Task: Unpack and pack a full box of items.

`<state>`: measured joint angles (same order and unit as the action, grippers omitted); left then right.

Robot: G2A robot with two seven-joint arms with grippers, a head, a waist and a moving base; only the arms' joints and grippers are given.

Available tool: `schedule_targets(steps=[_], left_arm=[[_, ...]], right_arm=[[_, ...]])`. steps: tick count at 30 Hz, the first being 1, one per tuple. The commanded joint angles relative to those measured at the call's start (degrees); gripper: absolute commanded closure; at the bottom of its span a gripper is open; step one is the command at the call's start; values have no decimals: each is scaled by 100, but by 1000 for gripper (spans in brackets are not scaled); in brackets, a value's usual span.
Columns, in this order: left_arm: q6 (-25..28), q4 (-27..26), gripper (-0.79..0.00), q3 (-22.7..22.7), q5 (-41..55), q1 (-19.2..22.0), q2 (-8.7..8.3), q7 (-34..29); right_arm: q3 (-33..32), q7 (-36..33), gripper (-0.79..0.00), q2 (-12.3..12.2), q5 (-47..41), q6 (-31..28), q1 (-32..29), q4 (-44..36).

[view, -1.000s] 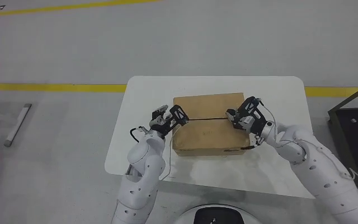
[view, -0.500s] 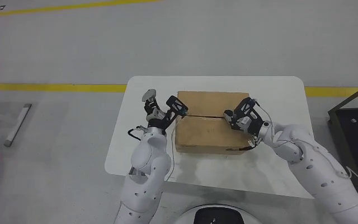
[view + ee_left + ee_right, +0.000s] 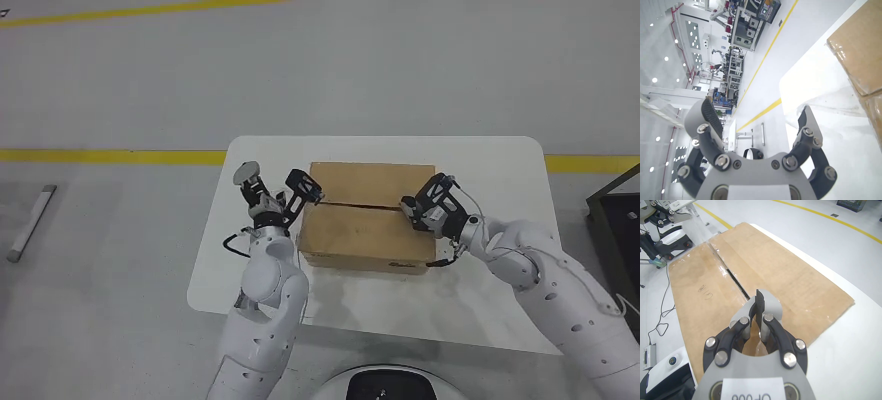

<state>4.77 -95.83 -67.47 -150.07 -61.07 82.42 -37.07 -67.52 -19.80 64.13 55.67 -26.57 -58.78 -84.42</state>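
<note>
A brown cardboard box (image 3: 365,230) sits in the middle of a white surface (image 3: 500,170), slightly right of the frame's centre in the top view. Its two top flaps are folded shut and meet at a seam (image 3: 360,205) that runs across the lid from left to right. In the right wrist view the seam (image 3: 734,277) is covered with shiny clear tape and shows a narrow dark gap partway along. One flap carries a small pen scribble (image 3: 705,292).

The left pincer (image 3: 272,177) hangs just beside the box's left edge in the top view, over the bare surface, with its fingers spread wide apart. In its own wrist view the left pincer (image 3: 755,106) has one fingertip at the end of a strip of clear tape (image 3: 832,108). The strip stretches across to the box (image 3: 857,47) and joins it at the corner where the flaps meet.

The right pincer (image 3: 408,206) is over the right part of the lid in the top view, right on the seam. In its wrist view the right pincer (image 3: 758,294) has its fingers pressed together, tips pointing along the gap.

A yellow line (image 3: 110,157) crosses the grey floor behind the surface. A pale bar (image 3: 30,222) lies on the floor at the frame's left edge.
</note>
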Motion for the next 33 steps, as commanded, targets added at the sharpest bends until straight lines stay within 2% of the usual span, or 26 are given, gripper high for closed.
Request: schedule_targets(steps=[1,9,14,19,26,33], left_arm=[[-54,6,-785,10,-137,-12,6,-6],[-181,30,-785,-64,-137,-34,45,5],[71,31,-785,-184,369,-101,69,140],[234,211,-785,-358,484,-275,35,574],[-33,905,-785,-579,863,-323,27,1058],[-257,1673,-785,-602,1233,113,76,1287]], right_arm=[[6,-11,0,3,0,-8,9,-1],[33,-10,0,23,-41,-2,57,20],[9,-10,0,24,-55,-18,56,45],[-18,-11,0,23,-63,-40,54,68],[-35,-19,0,26,-63,-56,67,78],[-57,-12,0,28,-64,-56,63,90]])
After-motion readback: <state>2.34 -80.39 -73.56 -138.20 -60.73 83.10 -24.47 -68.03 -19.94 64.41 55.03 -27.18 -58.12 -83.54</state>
